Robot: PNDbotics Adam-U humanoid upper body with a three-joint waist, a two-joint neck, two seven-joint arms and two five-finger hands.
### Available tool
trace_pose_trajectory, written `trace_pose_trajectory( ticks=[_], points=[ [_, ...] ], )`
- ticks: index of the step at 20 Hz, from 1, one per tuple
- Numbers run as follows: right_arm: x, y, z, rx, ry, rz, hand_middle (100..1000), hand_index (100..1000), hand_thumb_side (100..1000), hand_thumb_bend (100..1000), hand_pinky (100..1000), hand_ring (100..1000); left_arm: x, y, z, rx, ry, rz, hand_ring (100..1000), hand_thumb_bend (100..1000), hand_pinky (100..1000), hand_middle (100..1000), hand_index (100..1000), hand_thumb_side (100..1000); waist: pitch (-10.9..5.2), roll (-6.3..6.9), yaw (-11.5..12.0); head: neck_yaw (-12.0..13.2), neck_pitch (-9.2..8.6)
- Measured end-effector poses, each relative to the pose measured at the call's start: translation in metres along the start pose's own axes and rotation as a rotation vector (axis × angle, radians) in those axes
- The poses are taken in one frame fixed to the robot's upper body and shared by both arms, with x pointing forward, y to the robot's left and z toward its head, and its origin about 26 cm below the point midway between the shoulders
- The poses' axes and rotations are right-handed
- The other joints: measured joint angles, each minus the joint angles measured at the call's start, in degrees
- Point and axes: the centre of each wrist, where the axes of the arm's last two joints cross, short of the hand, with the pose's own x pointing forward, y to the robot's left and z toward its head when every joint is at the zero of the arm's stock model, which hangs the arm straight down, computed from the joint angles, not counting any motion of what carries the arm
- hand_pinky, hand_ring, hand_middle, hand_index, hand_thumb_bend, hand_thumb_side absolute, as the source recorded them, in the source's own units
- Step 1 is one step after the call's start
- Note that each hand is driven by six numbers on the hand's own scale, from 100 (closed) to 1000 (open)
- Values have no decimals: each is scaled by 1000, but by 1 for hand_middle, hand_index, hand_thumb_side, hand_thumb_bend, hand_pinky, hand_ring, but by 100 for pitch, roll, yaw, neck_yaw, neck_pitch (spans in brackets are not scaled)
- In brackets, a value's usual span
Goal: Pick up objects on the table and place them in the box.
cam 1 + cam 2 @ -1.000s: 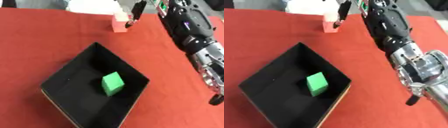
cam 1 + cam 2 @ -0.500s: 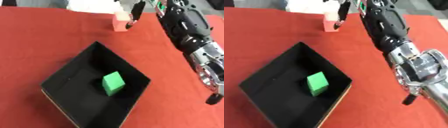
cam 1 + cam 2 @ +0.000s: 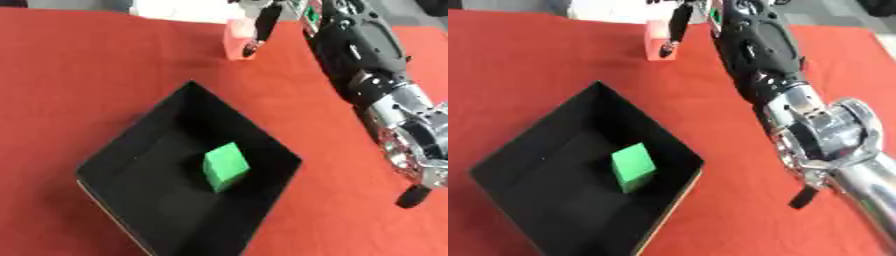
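Right arm (image 3: 798, 110) comes in from the lower right and runs long across the red table (image 3: 79, 75) toward the far edge, nearly fully stretched. Silver joint segments sit near the camera, the black forearm further out. Right hand (image 3: 262, 22) is at the far end of the table, by the pink block (image 3: 234, 42). One dark finger points down in front of the block's right side, its tip low against the block's face. Looks like it's touching, but I can't be sure of contact. The rest of the hand is cut off by the top edge, so I can't tell whether it's open, curled, or gripping the block. The block stands upright on the red cloth, near a white object (image 3: 175, 9) at the far edge.

Black box (image 3: 131, 165) sits in the near-left part of the table, turned so one corner points away toward the pink block. It's well apart from that block. Green cube (image 3: 225, 166) lies inside the box, on the floor toward the right-hand wall, tilted a bit.

A small black part (image 3: 411, 196) hangs off the silver arm segment at the near right, above the cloth.

Left hand doesn't show in either view.
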Motion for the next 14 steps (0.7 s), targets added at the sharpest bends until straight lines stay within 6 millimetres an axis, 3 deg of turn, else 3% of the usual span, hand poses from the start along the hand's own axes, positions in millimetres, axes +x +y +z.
trace_pose_trajectory(
  ticks=[14],
  points=[
    [0,10,-7,34,82,-89,868,944,279,617,889,908,0,-2,-1,-11,2,7,733,237,569,639,823,890,131,-28,81,-157,-147]
  ],
)
